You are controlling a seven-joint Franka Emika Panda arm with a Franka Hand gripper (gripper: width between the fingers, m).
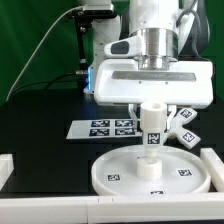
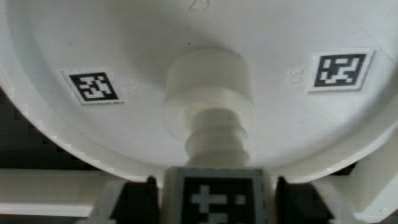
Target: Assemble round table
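The gripper is pinching the short cylinder leg by its upper end and holding it upright over the central hub of the round disc; the leg's narrower lower end is meeting the hub. The disc (white, rimmed, wearing square black-and-white tags) is lying on the black table; the cross-shaped base is resting behind it toward the exterior view's right, near the marker board.
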